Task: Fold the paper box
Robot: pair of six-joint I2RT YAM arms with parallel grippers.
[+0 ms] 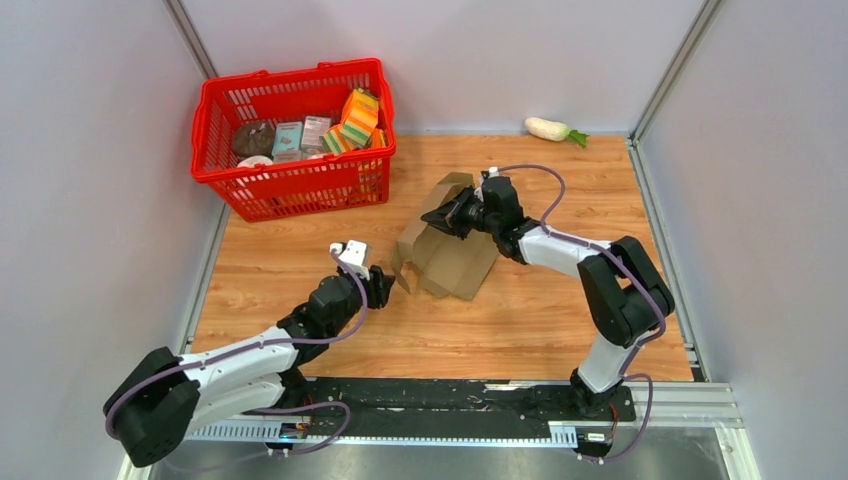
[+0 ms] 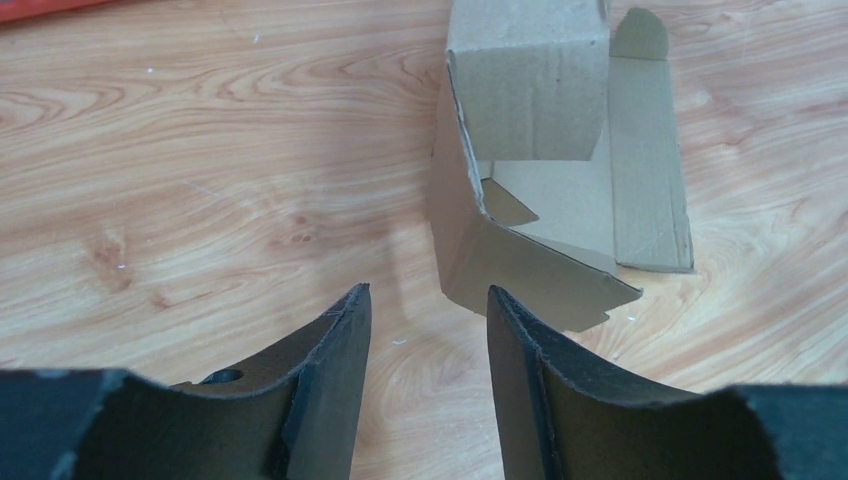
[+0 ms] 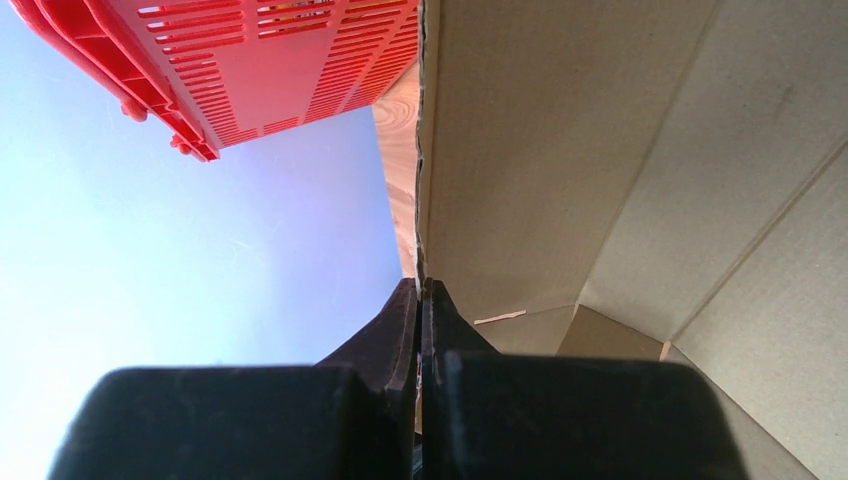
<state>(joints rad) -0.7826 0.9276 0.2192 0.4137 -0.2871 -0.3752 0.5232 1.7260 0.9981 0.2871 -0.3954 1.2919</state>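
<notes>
1. Pale grey walls close in a wood-grain bench (image 1: pixel 540 330), and I am watching it from the overhead camera and both wrist cameras.
2. At the far left corner sits a red plastic slatted shopping basket (image 1: pixel 300 190) with small colourful grocery packs (image 1: pixel 350 120) inside.
3. A white radish with green leaves (image 1: pixel 548 128) lies against the back wall, well apart from everything else.
4. The plain brown cardboard paper box (image 1: pixel 450 262) is near the middle of the bench, between my two arms and just right of the basket's front corner.
5. It is only partly formed: some walls stand up, the inside is open, and from the left wrist camera I see a long flap with a rounded tab lying flat on the wood.
6. My left claw (image 2: pixel 426 292) is low over the bench with its jaws spread apart and nothing between them. The near corner of the paper box is just ahead of the fingertips, not touching as far as I can tell.
7. My right claw (image 3: pixel 421 283) reaches in from the far right side. Its jaws are pinched together on the thin edge of an upright panel of the paper box.
</notes>
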